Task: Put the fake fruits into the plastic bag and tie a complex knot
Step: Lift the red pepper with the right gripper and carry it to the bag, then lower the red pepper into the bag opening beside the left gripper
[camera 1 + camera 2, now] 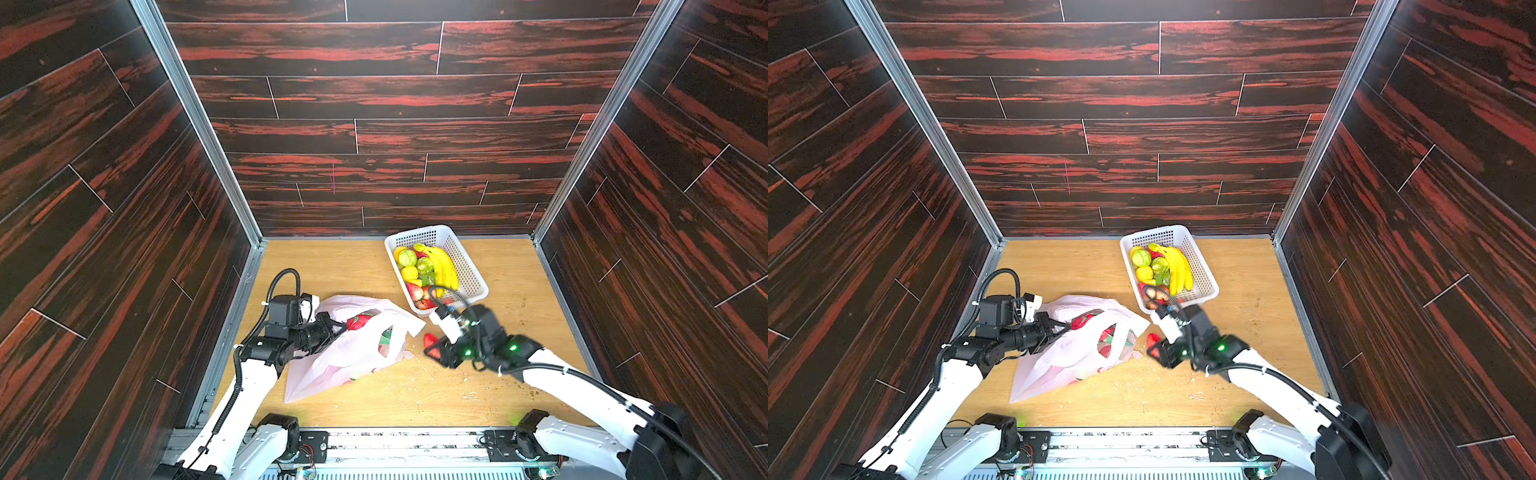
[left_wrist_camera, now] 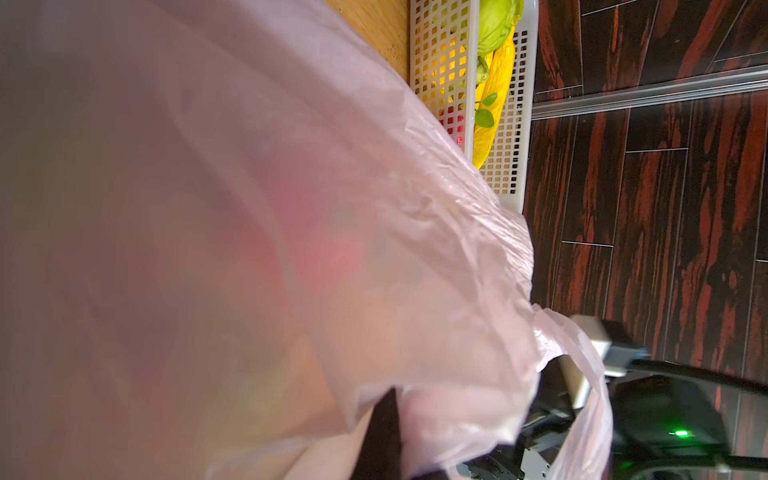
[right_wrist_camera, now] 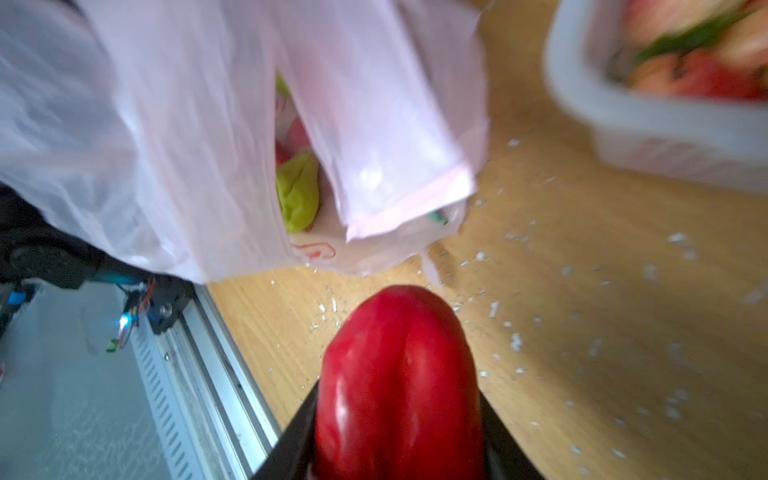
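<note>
1. Red fake fruit [image 3: 399,374] sits clamped between the half-closed right fingers [image 1: 436,354].
2. Left fingers [image 1: 340,327], fully shut, pinch the rim of the plastic bag [image 1: 357,359].
3. Bag mouth faces the right fingers; best release deep inside.

Bare table [image 1: 457,395] strip between plastic bag [image 1: 332,365] and basket [image 1: 473,270]; strap [image 3: 382,124] across bag mouth.

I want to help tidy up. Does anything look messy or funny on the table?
Yes. Little white bits are scattered over the table around the open end of the bag, like spilled crumbs. The basket also sits crooked to the table's edges. Nothing looks broken.
</note>
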`<action>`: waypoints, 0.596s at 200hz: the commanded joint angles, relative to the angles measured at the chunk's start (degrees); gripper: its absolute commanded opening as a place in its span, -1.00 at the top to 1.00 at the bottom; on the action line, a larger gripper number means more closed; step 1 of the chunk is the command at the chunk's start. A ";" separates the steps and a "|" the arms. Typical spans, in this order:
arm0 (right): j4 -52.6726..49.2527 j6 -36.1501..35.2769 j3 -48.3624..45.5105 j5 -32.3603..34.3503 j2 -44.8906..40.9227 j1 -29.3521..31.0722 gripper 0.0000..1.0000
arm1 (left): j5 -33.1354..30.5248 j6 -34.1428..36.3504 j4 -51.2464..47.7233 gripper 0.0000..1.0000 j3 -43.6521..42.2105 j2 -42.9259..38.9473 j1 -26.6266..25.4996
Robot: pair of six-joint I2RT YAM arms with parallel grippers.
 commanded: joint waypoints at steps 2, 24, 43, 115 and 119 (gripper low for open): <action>11.84 0.32 -0.41 0.54 4.81 1.65 0.26 | 1.19 0.99 0.48 1.00 -0.47 -0.33 0.35; 16.62 -2.99 0.86 -0.34 10.20 1.88 0.26 | 2.10 1.55 0.32 1.00 -0.46 -0.15 0.33; 19.61 -6.03 2.85 -1.54 14.60 1.84 0.26 | 2.40 2.34 -0.03 1.00 -0.46 0.02 0.30; 22.19 -12.57 15.55 -8.21 25.59 3.88 0.26 | 4.45 4.65 -0.15 1.00 0.15 1.97 0.30; 22.48 -12.56 16.12 -8.36 26.08 4.14 0.26 | 4.63 4.66 -0.02 1.00 0.19 2.05 0.30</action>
